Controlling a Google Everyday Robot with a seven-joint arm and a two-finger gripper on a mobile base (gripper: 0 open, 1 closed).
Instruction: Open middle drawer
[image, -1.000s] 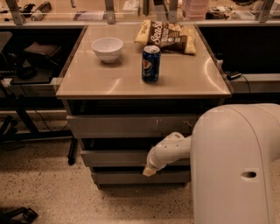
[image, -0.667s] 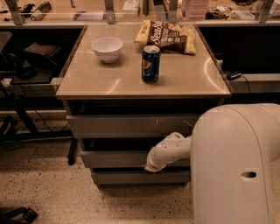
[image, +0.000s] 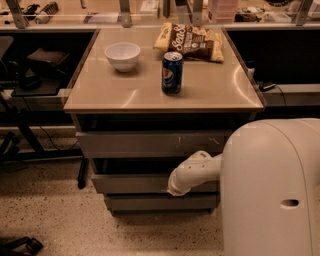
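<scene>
Well, bowl (image: 122, 55): white, left on the table (image: 215, 92).
Middle drawer (image: 130, 183): grey front below the table, between two other fronts.
Can (image: 172, 73): blue, mid-table.
Gripper (image: 175, 189): at that drawer front's right part; open or closed, cannot tell.

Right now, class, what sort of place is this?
Likely an office or lab: desks behind, a drawer cabinet bearing a soda can, bowl and chip bag. The gripper sits at the middle drawer.
</scene>
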